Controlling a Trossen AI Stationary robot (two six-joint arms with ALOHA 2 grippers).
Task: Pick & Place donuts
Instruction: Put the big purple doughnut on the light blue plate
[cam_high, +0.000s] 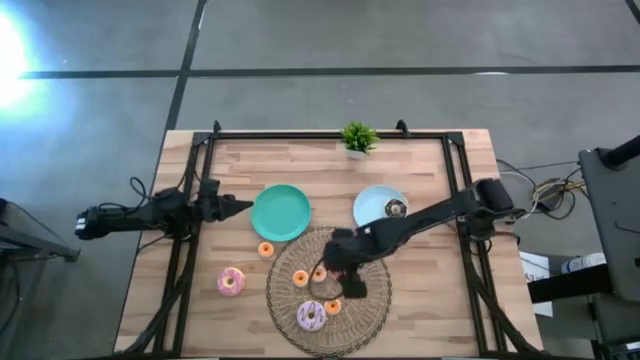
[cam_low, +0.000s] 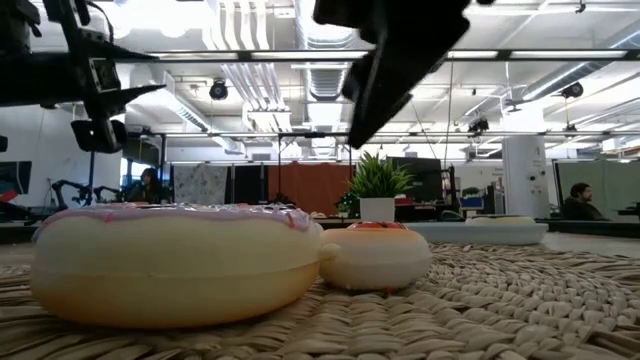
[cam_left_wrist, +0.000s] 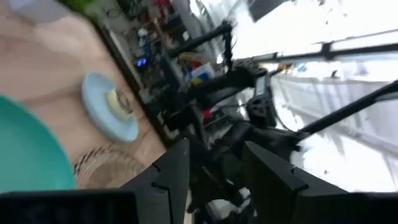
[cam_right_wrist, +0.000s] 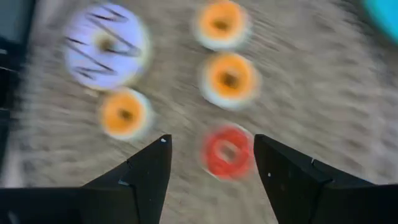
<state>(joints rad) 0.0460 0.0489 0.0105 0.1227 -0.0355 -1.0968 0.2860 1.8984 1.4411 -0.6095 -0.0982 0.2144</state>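
Hovered over the round woven wicker mat (cam_high: 328, 292) with the right gripper (cam_right_wrist: 212, 163) partly open and empty, a tiny red ring donut (cam_right_wrist: 227, 152) lying between its fingers below. Three tiny orange donuts (cam_right_wrist: 229, 79) and a purple-frosted one (cam_right_wrist: 107, 45) close by on the mat. Waited with the left gripper (cam_left_wrist: 214, 163) beside the round teal plate (cam_high: 281, 212), open and holding nothing.

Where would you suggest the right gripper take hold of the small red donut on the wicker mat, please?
Probably across its ring from straight above: the red donut lies flat on the wicker mat, hole up, and the open right gripper hovers nearly over it. One finger on each outer edge suits its small round shape. The orange donut beside it leaves a gap.
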